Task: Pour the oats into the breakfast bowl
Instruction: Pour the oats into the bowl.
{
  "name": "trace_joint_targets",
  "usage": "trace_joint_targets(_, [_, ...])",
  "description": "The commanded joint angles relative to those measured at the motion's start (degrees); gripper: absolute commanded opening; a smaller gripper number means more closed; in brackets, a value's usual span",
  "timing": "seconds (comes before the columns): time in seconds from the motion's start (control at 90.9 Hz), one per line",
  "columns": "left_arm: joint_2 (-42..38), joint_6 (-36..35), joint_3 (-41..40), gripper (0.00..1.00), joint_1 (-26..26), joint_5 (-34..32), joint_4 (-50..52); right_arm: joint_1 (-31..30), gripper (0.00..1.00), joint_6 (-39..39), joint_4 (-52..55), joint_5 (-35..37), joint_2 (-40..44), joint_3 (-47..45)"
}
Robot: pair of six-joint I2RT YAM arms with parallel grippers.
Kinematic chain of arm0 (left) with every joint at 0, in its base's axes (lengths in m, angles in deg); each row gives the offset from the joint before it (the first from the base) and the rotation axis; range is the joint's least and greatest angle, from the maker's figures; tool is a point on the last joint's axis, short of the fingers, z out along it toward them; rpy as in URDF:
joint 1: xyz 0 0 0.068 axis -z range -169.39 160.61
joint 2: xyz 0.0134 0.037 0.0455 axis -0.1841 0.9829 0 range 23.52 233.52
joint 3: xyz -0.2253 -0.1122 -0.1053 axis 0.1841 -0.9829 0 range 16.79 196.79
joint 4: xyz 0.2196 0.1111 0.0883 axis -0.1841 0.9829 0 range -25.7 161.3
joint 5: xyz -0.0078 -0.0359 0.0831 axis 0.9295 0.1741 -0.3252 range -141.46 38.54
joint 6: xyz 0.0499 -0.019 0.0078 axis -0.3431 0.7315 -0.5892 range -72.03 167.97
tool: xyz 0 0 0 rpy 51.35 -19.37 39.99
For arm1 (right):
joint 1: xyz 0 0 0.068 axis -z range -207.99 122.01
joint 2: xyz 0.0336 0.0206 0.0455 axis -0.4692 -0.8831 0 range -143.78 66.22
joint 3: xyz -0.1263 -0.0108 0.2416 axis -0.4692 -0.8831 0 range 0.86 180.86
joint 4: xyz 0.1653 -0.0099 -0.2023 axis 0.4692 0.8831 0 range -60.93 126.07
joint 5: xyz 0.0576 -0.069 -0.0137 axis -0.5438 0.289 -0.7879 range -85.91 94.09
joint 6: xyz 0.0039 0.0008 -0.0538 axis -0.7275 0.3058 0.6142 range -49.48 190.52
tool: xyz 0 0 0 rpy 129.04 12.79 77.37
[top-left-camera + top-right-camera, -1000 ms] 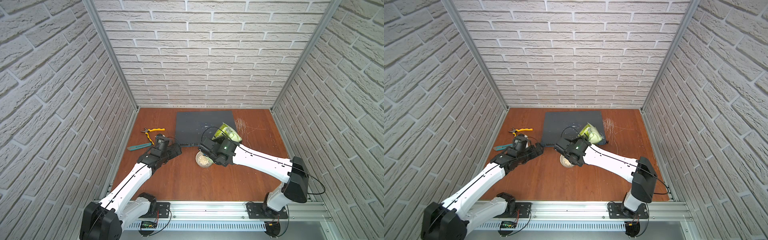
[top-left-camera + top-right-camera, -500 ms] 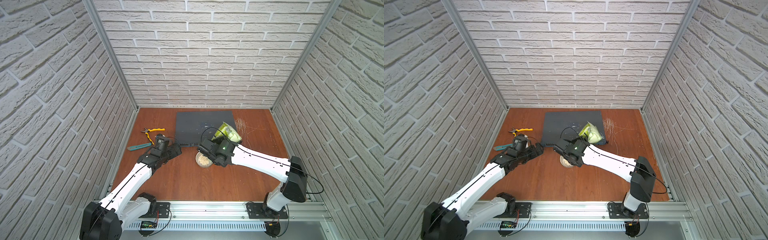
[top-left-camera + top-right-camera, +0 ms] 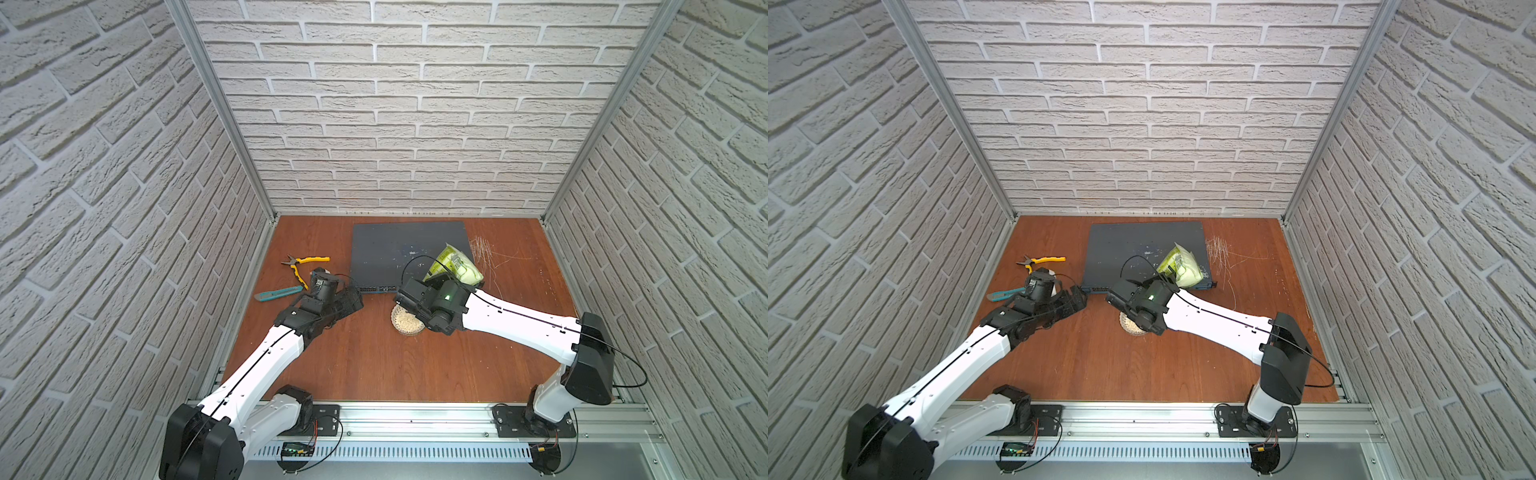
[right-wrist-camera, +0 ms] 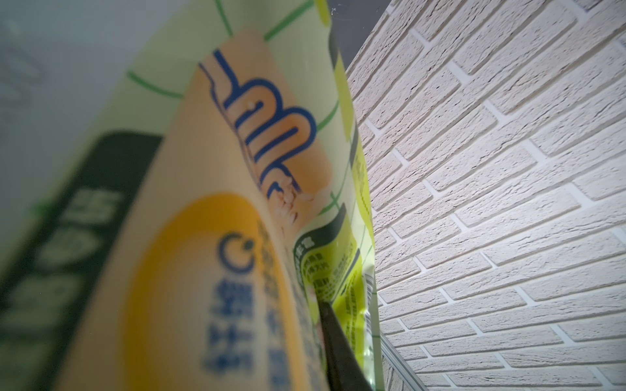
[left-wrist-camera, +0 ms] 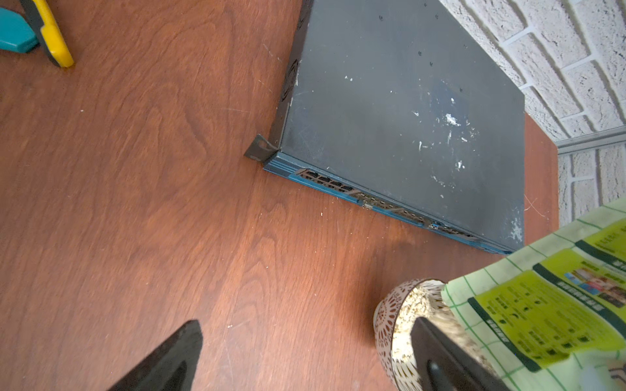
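In both top views the right gripper [image 3: 441,278] is clamped on the green checked pouch [image 3: 456,264]. The pouch rises tilted beyond its fingers, and the low end is hidden under the wrist, above the breakfast bowl [image 3: 406,325]. The oats [image 3: 404,322] lie pale inside the bowl. The left gripper [image 3: 1074,300] has its jaws spread wide and empty, and the bowl sits off to one side of them.

In the left wrist view the bowl stands just beside one of the left fingers [image 5: 440,352], partly hidden behind it. The pouch's lower edge overhangs the rim past that finger. Mostly bare table [image 5: 135,203] lies between the fingers.

The right wrist view is mostly blurred packaging, with one dark finger [image 4: 338,348] pressed against the pouch; the other finger I can't see.

I'd say the pour goes best if the mouth is centred over the bowl and the tilt is gentle. A soft pouch can slump and dump flakes over the rim, and the small bowl looks light enough to get nudged.
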Motion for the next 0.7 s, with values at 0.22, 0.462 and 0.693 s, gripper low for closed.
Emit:
trace_joint_targets(0.22, [0.27,-0.09,0.79,0.98,-0.42,0.19,0.71,0.55,0.04,-6.5,1.79,4.16,3.55,-0.33])
trace_joint_targets(0.462, [0.58,-0.16,1.03,0.98,-0.43,0.39,0.91,2.11,0.03,-11.58,3.87,0.8,5.22,-1.39])
trace_joint_targets(0.693, [0.78,-0.17,1.81,0.98,-0.44,0.81,1.27,4.36,0.04,-17.68,4.55,-5.76,8.52,-4.65])
